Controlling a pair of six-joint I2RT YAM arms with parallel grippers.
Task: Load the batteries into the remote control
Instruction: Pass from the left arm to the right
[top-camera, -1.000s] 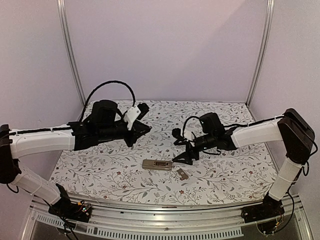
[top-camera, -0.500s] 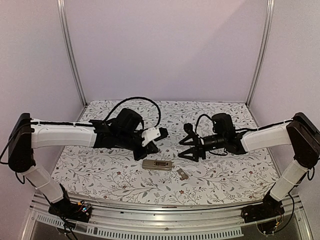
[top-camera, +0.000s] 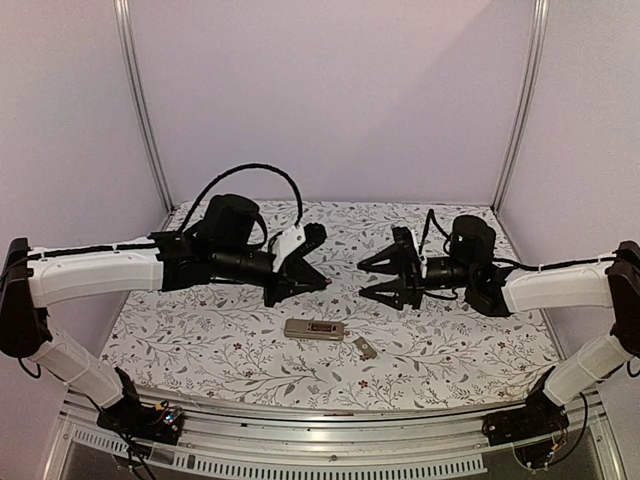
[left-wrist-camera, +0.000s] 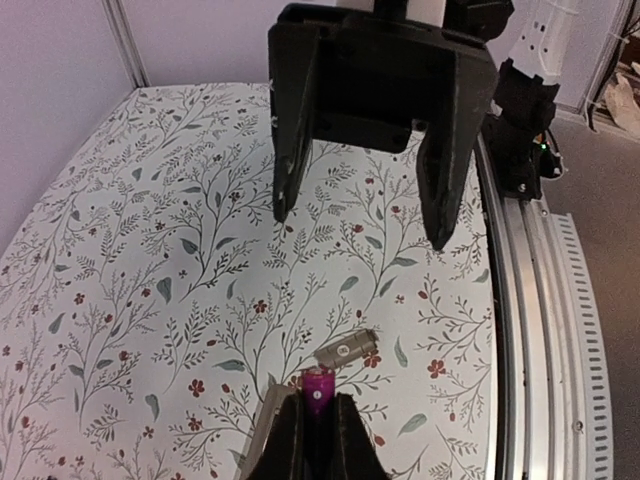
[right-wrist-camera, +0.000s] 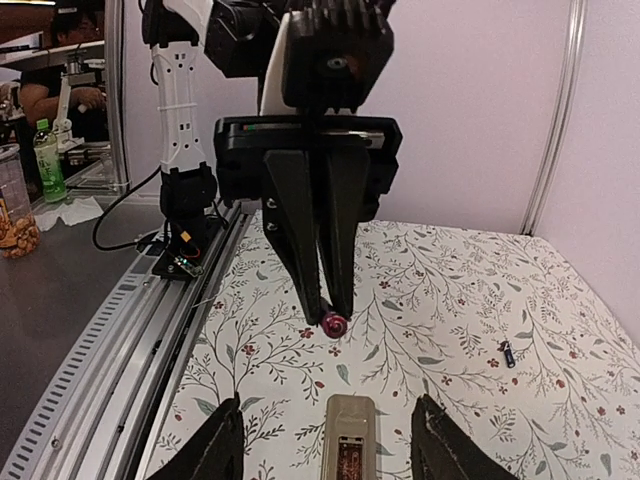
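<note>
Between the clenched jaws of the left gripper (left-wrist-camera: 318, 415) sits one battery (left-wrist-camera: 319, 380), pink end out, long axis along the fingers and aimed straight at the right gripper (top-camera: 363, 279). Right jaws are part open and empty, facing it, near but apart. Remote control (top-camera: 314, 328) lies on the tabletop (top-camera: 200, 340) below the gap, recess up. Second battery (right-wrist-camera: 508, 353) lies loose, well apart.

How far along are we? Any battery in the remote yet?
Done: the cover is off, lying beside the remote control, whose recess faces up. In hand: the left gripper is shut on one battery, raised above the table; the right gripper is open opposite it. Left: seat that battery, then the second battery lying on the table. Whether the recess holds anything, I can't tell.
</note>
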